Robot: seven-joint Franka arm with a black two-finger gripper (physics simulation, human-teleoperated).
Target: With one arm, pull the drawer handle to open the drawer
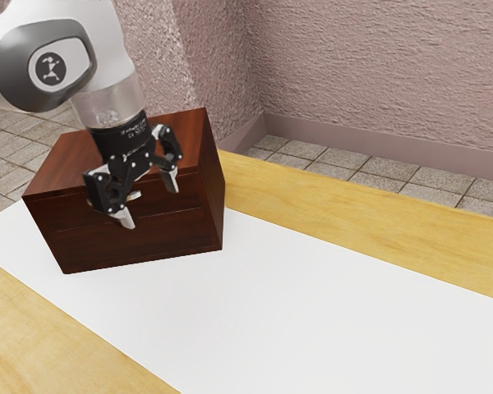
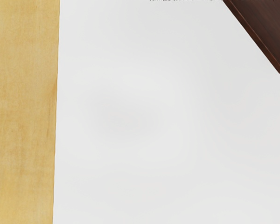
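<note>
One step was in hand: the approach, with nothing gripped yet.
Open-fingered, the end effector hung just before the dark wooden drawer cabinet at nine o'clock on the surface; the next move likely called for closing on the handle before pulling.

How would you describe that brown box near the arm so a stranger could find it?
A white rectangular mat lies on the light wooden table. At its far end, on the exterior view's left, sits a dark reddish-brown wooden box, the only dark, solid block there.
</note>
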